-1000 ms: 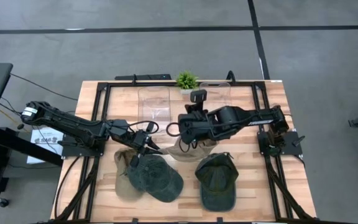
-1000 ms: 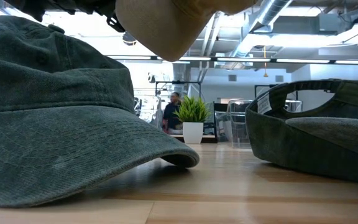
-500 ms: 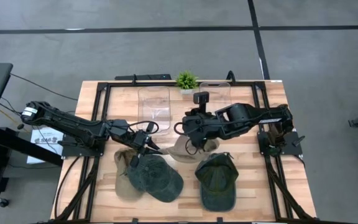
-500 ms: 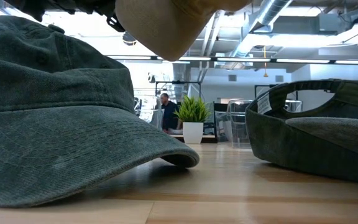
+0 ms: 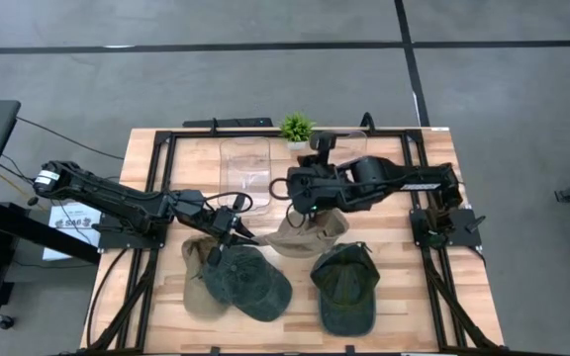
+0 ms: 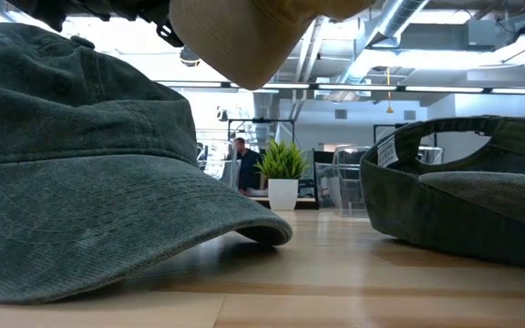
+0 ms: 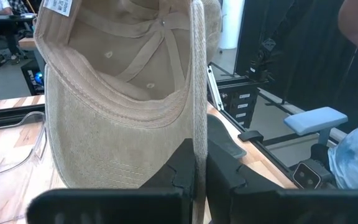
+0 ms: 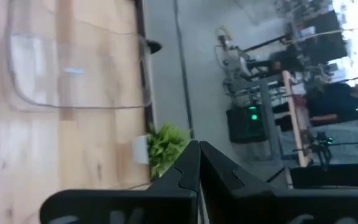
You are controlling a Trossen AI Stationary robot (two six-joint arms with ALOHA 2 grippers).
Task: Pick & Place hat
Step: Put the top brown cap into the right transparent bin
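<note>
On a wooden table (image 5: 433,267) in an open workshop, the left gripper (image 7: 199,163) pinches the edge of a tan hat (image 7: 123,99), lifted over a green hat (image 5: 250,282). Soft and light, it droops (grip looks best at the stiffer rim). The right gripper (image 8: 197,163), shut and empty, hovers mid-table.

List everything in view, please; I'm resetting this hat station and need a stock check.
held tan hat: one, tan, lifted at table centre
loose tan hat: one, tan, front left
green hats: two, dark green, front; the right one is upside down
clear trays: two, see-through, back
plant: one, green, white pot, back edge
table: one, wood, black frame
people: several, one in a dark top in the far room, one in blue close to the table
left claw: black, shut on held tan hat
right claw: black, shut, empty, back centre
</note>
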